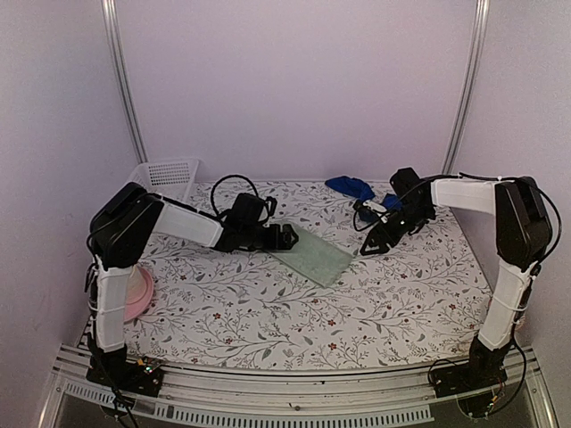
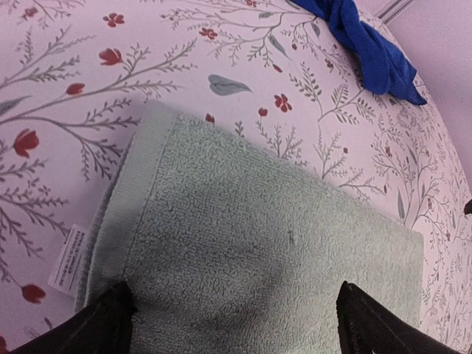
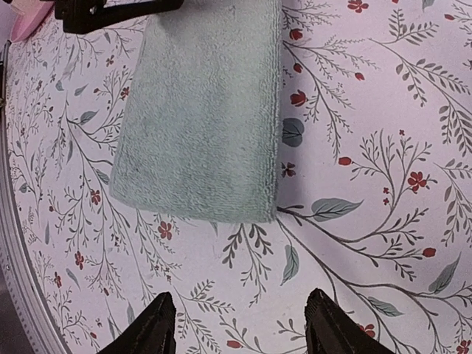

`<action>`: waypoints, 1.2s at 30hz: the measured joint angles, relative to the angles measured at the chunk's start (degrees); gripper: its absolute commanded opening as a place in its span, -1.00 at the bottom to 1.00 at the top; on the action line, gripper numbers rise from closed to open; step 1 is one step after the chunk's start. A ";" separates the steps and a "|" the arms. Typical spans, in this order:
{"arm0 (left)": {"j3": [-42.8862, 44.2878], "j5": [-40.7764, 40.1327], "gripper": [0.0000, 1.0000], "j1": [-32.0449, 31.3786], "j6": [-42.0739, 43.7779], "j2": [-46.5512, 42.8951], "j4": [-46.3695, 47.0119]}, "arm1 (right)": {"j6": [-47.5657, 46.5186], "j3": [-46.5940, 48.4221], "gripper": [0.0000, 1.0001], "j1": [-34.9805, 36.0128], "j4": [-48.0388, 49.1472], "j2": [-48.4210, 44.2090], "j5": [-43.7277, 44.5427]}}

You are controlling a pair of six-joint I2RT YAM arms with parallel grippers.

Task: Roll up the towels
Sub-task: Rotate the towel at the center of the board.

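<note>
While both stand well open, gripping nothing, left end effector [image 2: 236, 316] sits over green towel [image 2: 265, 243], right end effector [image 3: 242, 321] just short of it; blue towel [image 1: 352, 187] bunched behind right; basket [image 1: 165, 174] behind left, contents unclear.

Pale sage-green towel [image 2: 273, 243]: matt terry cloth with a nubby looped pile, a flatter woven band along its hem and a small white printed label [image 2: 66, 259]. Royal-blue towel [image 2: 372, 51]: soft matt cloth, crumpled. Counter [image 3: 369, 147]: smooth matt covering printed with leaves and red flowers. Right fingers [image 3: 147, 332]: black, matt, hard-looking plastic. Basket [image 1: 167, 176]: white perforated plastic. Frame posts [image 1: 123, 80]: bare silvery metal.
</note>
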 measured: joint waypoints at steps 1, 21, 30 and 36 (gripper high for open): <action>1.68 0.22 0.94 0.61 0.79 1.07 -0.31 | 0.22 -0.28 0.26 0.00 0.50 0.00 0.63; 17.20 -1.42 0.95 0.57 1.57 2.21 -6.08 | 1.97 -2.23 0.59 0.00 4.79 -0.02 7.89; 21.81 -2.99 0.95 -3.54 -2.36 10.16 -10.82 | 3.54 -3.39 0.79 -1.09 7.26 -1.22 11.30; 23.74 -4.15 0.95 -4.37 -3.61 11.87 -12.83 | 4.76 -3.45 0.80 -3.96 8.72 -1.75 12.96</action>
